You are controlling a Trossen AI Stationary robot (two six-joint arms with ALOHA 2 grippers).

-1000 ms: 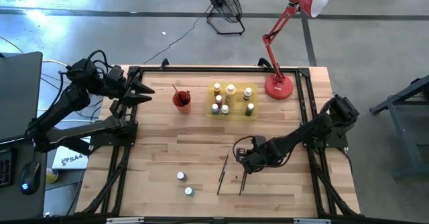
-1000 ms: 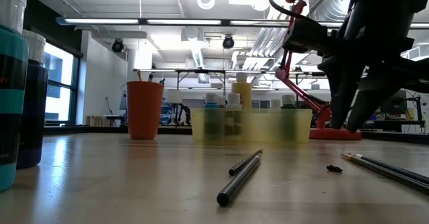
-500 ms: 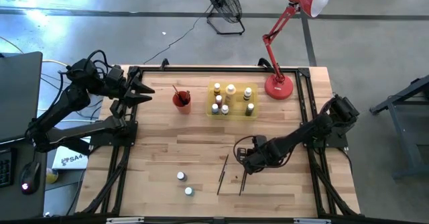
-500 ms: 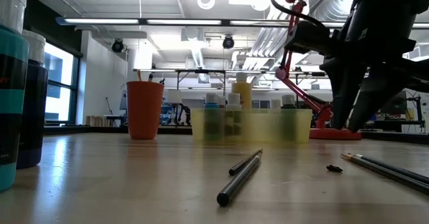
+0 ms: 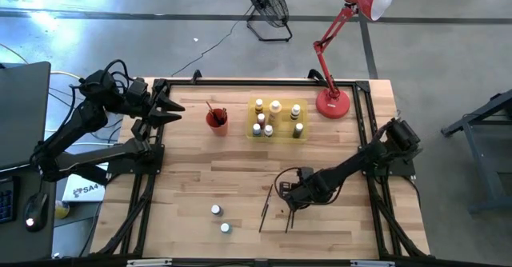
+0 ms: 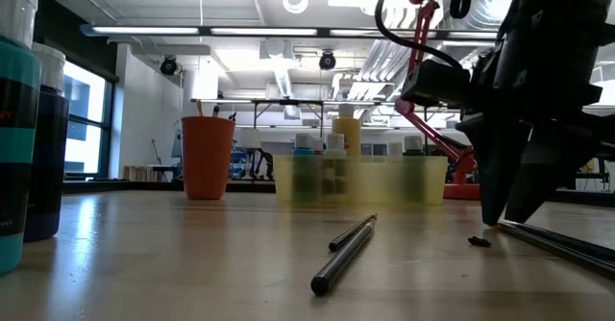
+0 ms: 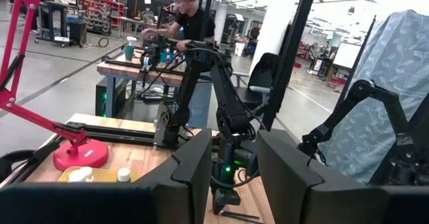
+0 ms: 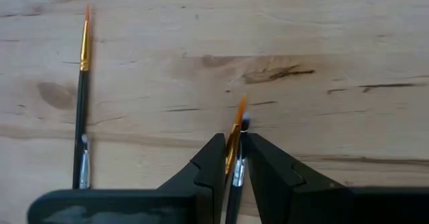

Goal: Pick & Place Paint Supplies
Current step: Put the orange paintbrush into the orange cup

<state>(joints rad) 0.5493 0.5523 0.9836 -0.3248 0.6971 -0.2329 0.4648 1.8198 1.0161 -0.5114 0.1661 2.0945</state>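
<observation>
Wooden planks make up the table [image 5: 240,171], with an open workshop floor around it. From above, the right gripper [image 5: 290,204] reaches low over the boards toward five o'clock of the table's middle. Its wrist camera shows the two dark fingers [image 8: 208,162] drawn close on either side of two thin paintbrushes [image 8: 235,138], an orange bristle tip poking out past them (the handles run back under the gripper and are cut off there). Whether the pads actually press the brushes or only bracket them is hard to make out. Two more paintbrushes lie flat on the wood well apart from the fingers, roughly parallel to the first two; from above they are the dark sticks [image 5: 265,208] at nine o'clock of the gripper. In the low view the nearest brush lies in plain sight, clear of the arm.

Two loose bottles [image 5: 216,210] with white caps stand toward seven o'clock of the table's middle. At twelve o'clock sits the yellow tray [image 5: 277,131] with more bottles inside (their number blurs together in the low view), the red cup [image 5: 217,121] to its nine o'clock and a red lamp [image 5: 333,104] to its three.

The left gripper [image 5: 172,112] waits off the table's ten o'clock corner, fingers apart and empty. A person works at a bench beyond.
</observation>
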